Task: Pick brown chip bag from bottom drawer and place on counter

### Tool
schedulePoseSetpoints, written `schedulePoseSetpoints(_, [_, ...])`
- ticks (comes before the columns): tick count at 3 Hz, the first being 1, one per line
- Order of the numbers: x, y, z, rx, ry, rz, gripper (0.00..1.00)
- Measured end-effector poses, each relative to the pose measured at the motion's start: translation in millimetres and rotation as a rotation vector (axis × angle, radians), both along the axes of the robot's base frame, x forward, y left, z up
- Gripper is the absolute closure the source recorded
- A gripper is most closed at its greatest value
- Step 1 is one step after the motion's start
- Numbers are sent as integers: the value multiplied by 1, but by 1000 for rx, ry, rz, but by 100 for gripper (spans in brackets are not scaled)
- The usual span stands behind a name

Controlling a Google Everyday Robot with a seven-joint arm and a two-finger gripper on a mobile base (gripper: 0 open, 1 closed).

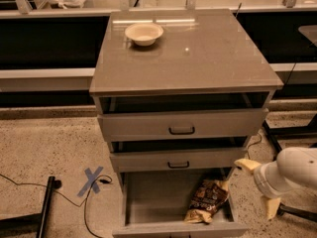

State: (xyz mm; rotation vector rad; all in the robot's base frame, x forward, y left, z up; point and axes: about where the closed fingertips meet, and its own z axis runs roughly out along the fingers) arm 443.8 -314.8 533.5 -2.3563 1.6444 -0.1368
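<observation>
I see the brown chip bag (205, 202) lying at the right of the open bottom drawer (148, 197), not yet grasped. My gripper (254, 190) hovers just right of the drawer, jaws wide apart and empty. Grasping, lifting and placing on the table (198, 58) all remain.

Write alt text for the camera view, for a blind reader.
A crinkly dark-brown chip bag lies in the open grey bottom drawer; the white two-finger gripper hovers open to its right. A cream round bowl sits on the glossy grey-brown counter.
</observation>
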Motion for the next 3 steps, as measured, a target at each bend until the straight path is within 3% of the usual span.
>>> schedulePoseSetpoints(1, [9, 20, -39, -6, 58, 102, 0])
schedulePoseSetpoints(2, [16, 19, -120, -57, 117, 204, 0])
schedulePoseSetpoints(3, [11, 6, -183, -79, 144, 279, 0])
